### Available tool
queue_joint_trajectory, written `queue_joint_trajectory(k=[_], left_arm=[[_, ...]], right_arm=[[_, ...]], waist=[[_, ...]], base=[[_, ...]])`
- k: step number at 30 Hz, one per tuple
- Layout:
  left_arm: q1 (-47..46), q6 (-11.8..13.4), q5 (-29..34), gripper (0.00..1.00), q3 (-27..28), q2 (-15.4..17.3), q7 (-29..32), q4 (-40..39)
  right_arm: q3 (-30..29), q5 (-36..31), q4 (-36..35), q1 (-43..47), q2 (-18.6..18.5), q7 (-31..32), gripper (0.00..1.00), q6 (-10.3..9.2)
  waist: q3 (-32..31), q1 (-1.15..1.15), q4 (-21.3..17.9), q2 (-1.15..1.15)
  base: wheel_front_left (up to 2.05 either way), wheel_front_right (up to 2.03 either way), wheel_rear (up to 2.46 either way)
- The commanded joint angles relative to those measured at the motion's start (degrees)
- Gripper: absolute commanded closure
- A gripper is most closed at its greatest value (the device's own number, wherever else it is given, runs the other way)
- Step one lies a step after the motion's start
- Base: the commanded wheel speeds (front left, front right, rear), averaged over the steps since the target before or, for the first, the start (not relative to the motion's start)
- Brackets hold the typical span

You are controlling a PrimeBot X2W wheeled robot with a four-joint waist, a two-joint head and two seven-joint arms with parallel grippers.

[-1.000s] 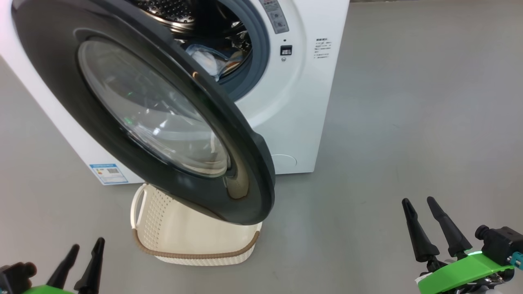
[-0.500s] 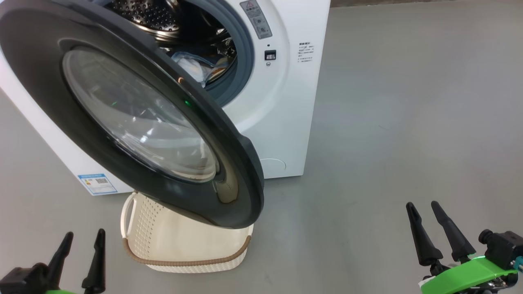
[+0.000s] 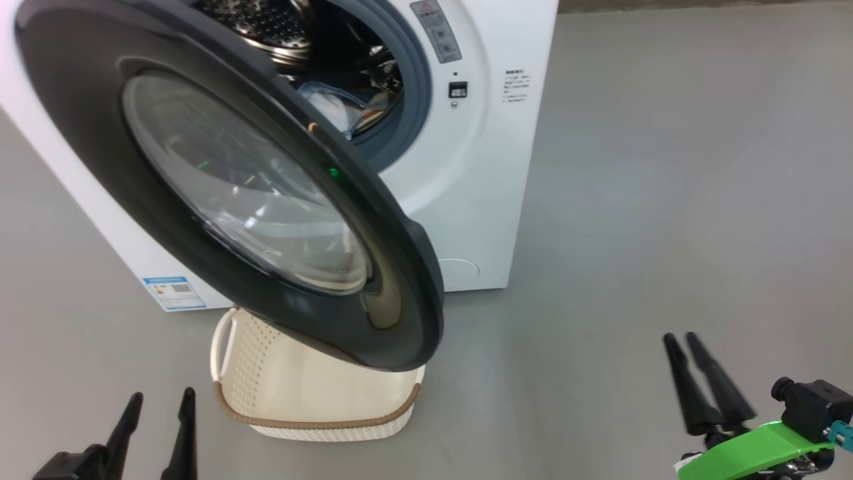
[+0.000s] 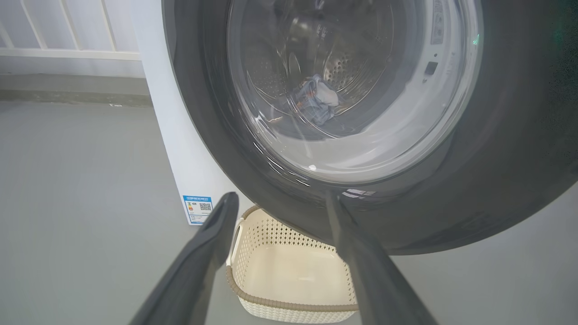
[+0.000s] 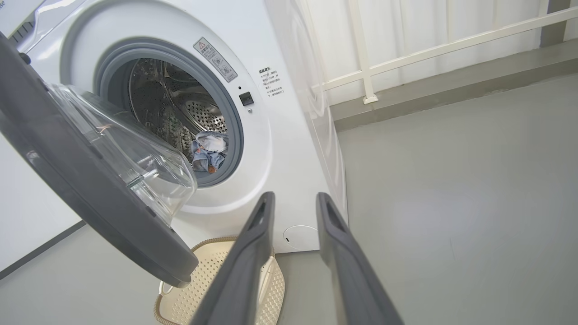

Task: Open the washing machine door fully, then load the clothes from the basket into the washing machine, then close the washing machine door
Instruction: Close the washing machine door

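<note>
The clearest change is at the right gripper (image 3: 680, 338). Its two fingers, spread a second ago, now stand much closer together, with a slim gap left and nothing between them. It hangs low over bare floor (image 3: 666, 167), well apart from the washer (image 3: 480, 167). The left gripper (image 3: 162, 395) has turned a little, fingers still wide and empty, low beside the basket (image 3: 320, 423). The scene has also slid a little in the head view, but that looks like the head turning rather than anything on the floor moving.

The door (image 3: 233, 180) stands swung out from the front, its lower edge hanging over the basket. The left wrist view shows the basket's bottom bare. The clothes (image 3: 333, 110) lie in a small blue and pale heap at the bottom of the drum (image 3: 266, 20), behind the grey gasket.

So loading looks finished, and only closing the door seems to be left. The narrowing right fingers may be getting ready to push, but neither gripper touches the door yet. Whichever arm does it must reach the door's outer face and swing it home without catching the basket beneath.
</note>
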Motion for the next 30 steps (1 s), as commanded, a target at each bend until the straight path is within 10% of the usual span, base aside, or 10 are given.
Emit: queue_joint_trajectory(k=[1,19,30], left_arm=[[-1.5,-0.1,0.6,0.00,2.2,0.8,-0.6,-1.4],[0.0,-0.1,1.5,0.00,3.3,-2.7,-0.6,-4.8],[0.5,-0.1,1.1,0.00,2.9,-5.0,-0.6,-4.9]], right_arm=[[1.3,0.0,-1.5,-0.7,-0.6,-0.3,1.00,0.09],[12.2,0.0,-21.4,-12.3,3.1,-0.3,1.00,0.09],[25.4,3.9,-14.4,-12.6,4.0,-0.3,1.00,0.09]], waist=[[-0.4,0.00,0.6,0.00],[-2.3,0.00,7.6,0.00],[-1.8,0.00,10.9,0.00]], base=[[0.00,0.00,0.00],[0.00,0.00,0.00],[0.00,0.00,0.00]])
